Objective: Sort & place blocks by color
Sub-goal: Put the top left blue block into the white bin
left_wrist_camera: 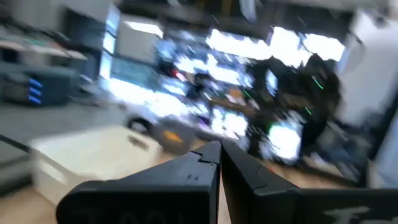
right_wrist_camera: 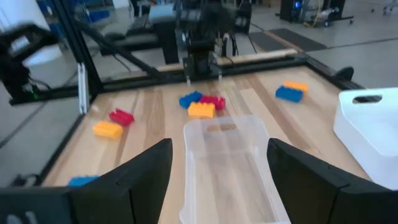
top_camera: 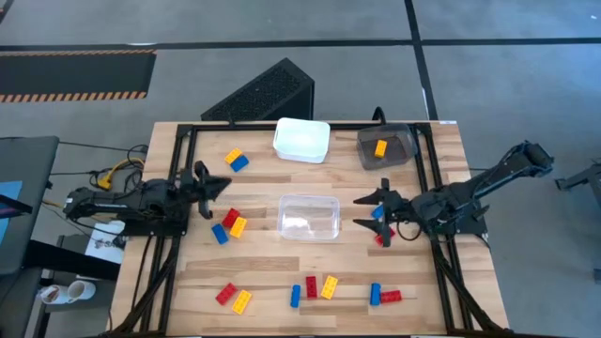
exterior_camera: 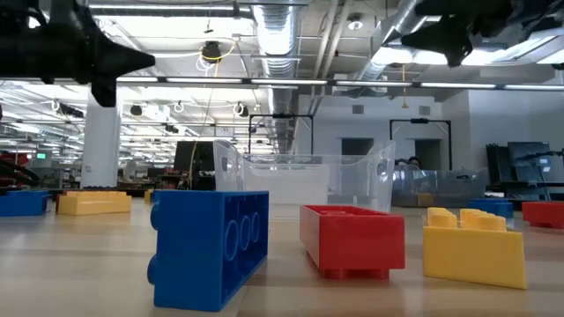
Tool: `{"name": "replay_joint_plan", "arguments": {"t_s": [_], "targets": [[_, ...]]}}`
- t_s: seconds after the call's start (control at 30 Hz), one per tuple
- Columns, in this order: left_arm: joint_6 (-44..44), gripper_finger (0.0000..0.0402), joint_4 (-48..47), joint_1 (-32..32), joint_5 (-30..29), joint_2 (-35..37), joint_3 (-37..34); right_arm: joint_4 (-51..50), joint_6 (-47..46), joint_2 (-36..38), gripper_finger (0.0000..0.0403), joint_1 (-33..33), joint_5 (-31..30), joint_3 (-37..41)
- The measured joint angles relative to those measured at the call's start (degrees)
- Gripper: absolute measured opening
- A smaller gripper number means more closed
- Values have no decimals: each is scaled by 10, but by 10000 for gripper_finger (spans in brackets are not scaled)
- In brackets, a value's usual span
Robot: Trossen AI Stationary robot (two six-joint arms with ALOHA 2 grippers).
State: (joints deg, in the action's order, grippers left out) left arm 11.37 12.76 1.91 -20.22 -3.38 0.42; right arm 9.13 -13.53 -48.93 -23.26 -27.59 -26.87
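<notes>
Red, blue and yellow blocks lie scattered flat on the wooden table: a pair point(top_camera: 236, 161) at the far left, a cluster point(top_camera: 228, 225) left of the clear bin point(top_camera: 308, 217), and several along the near edge point(top_camera: 311, 288). One orange block point(top_camera: 380, 147) lies in the grey bin point(top_camera: 386, 145). My right gripper point(top_camera: 368, 210) is open and hovers just right of the clear bin point(right_wrist_camera: 227, 162), above a blue and a red block point(top_camera: 380, 227). My left gripper point(top_camera: 214, 188) is shut, empty, and held above the table's left side, pointing right.
A white bin point(top_camera: 301, 140) stands at the far edge, between the yellow-blue pair and the grey bin. A black frame point(top_camera: 178, 141) runs along the table's left, far and right sides. In the low view a blue point(exterior_camera: 211, 246), a red point(exterior_camera: 352, 238) and a yellow block point(exterior_camera: 476, 242) sit nearest.
</notes>
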Motion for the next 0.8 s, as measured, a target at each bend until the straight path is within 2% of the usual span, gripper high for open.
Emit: {"name": "replay_joint_plan", "arguments": {"t_s": [0.13,0.2,0.3,0.53,0.67,0.8], "targets": [[2,0,-44,-5,-79,-9,22,10,23,-29,283,10,1,0],[22,4,-87,-17,-87,-24,50,13,41,-38,283,20,1,0],[60,30,-160,-37,-89,-75,87,18,50,-40,283,37,3,0],[89,159,-196,-69,-60,-259,152,21,50,-19,283,56,5,-3],[108,233,-213,-86,-57,-350,200,21,50,-4,283,40,6,-11],[124,280,-310,-112,-58,-443,276,26,50,4,283,5,7,-15]]}}
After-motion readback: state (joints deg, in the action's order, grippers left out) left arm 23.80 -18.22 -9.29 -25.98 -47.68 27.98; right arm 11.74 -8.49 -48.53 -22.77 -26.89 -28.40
